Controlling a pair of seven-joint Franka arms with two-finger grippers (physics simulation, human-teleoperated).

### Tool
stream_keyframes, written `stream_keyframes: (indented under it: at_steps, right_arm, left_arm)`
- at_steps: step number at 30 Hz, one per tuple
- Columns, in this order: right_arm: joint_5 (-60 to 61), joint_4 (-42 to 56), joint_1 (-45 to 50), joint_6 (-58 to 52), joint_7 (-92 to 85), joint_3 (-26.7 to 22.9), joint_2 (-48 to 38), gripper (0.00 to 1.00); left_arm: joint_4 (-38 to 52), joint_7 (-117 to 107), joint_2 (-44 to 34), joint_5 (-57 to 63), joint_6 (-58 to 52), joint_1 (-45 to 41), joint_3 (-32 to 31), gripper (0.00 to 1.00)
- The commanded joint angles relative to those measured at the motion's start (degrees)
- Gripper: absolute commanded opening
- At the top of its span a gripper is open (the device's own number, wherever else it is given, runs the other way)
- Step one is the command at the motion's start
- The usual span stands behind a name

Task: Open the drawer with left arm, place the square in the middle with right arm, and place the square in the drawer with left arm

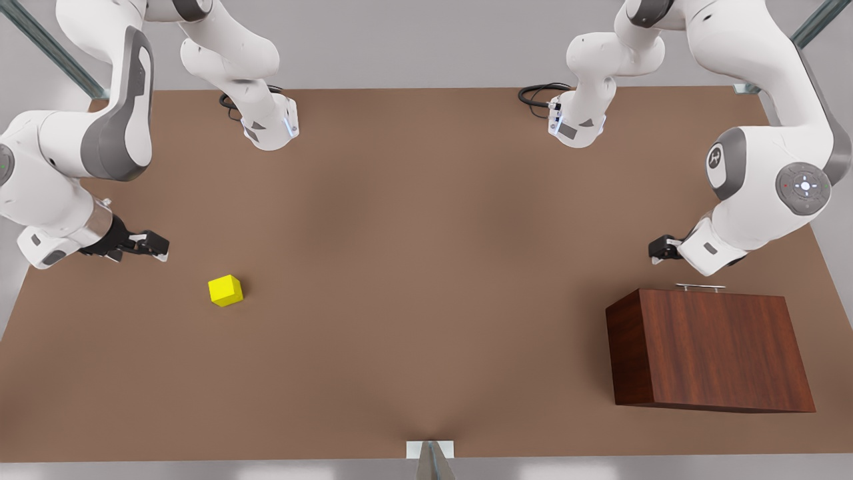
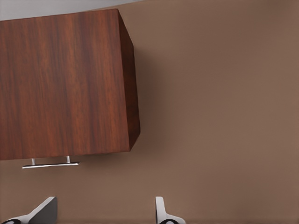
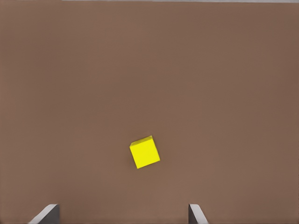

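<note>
We see the yellow cube (image 3: pixel 145 152) resting on the plain brown table (image 3: pixel 224 84), turned a little to one side. The two fingertips (image 3: pixel 44 213) of the right gripper (image 3: pixel 121 214) stand wide apart, near the cube but not touching it.

The front view looks steeply down over the whole tabletop (image 1: pixel 413 267), while both wrist views face down nearer, sharing it.

Lighting is even, diffuse and bright; no glare. The tabletop (image 1: pixel 426 280) carries soft darker bands through its centre. The cabinet (image 1: pixel 710 350) casts a faint, soft-edged shadow beside it. Focus is consistent; straight edges show no distortion.
</note>
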Motion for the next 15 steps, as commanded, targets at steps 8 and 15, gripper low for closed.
stream_keyframes:
  at_steps: [8,15]
  right_arm:
    - [1.1,-10.0,1.6,7.4,-5.9,0.2,1.4,1.00]
    - [1.4,-23.7,0.0,26.5,-30.8,-3.2,4.9,1.00]
  left_arm:
    - [-25.4,-42.0,-14.5,0.1,19.3,0.2,3.7,1.00]
    - [-40.4,-58.3,-14.9,-0.5,38.7,0.2,9.6,1.00]
